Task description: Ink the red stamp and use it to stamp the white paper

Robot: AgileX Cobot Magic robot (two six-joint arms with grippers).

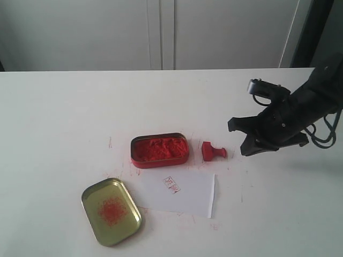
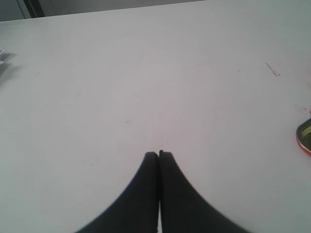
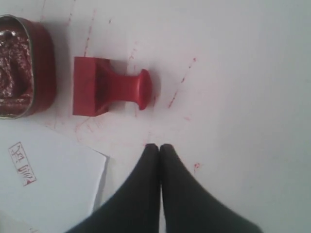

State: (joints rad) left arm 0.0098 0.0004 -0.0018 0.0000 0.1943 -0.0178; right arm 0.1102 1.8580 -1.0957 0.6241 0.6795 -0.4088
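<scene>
The red stamp (image 1: 213,152) lies on its side on the white table, just right of the open red ink tin (image 1: 159,150). In the right wrist view the red stamp (image 3: 107,87) has its square base toward the tin (image 3: 19,68) and its knob toward my right gripper (image 3: 159,145). That gripper is shut and empty, a short way from the knob. From outside, the right gripper (image 1: 241,142) hovers right of the stamp. The white paper (image 1: 182,193) lies in front of the tin and bears a red print (image 1: 172,185). My left gripper (image 2: 159,153) is shut over bare table.
The gold lid (image 1: 111,211), smudged red inside, lies at the front left beside the paper; its edge (image 2: 303,136) shows in the left wrist view. Faint red marks dot the table around the tin. White cabinet doors (image 1: 161,32) stand behind the table.
</scene>
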